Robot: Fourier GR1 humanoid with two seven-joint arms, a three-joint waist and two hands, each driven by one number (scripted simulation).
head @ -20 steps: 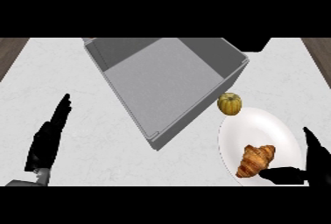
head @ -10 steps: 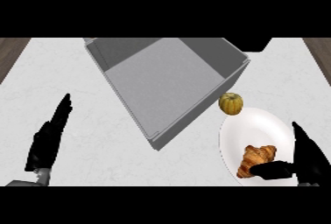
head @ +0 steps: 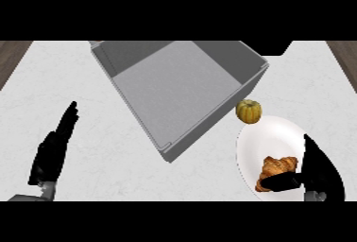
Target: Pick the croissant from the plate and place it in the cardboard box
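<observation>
While the right hand (head: 322, 171) sits over the plate's (head: 268, 137) right edge, its thumb reaches across above the croissant (head: 276, 171) at its lower end, with the fingers straight along the far side — not closed around anything that I can see, so no grasp yet. Left hand (head: 53, 147) rests open near the left edge, fingers up, holding nothing.

Risks, as I judge them:
- Thumb position is low and to one side. If the fingers close from there, the croissant may pivot or slide across the plate rather than lift.
- A small pumpkin-like thing (head: 249, 111) sits just off the plate's top edge, between plate and box (head: 182, 90). A low carry toward the box could clip it.
- The box's near wall is raised, so the lift needs to clear it.

Croissant: golden brown, ridged, curved, lying flat on the white plate, lower right part, beneath the thumb. Box is grey, open at the top, and well apart from it, up and left.
</observation>
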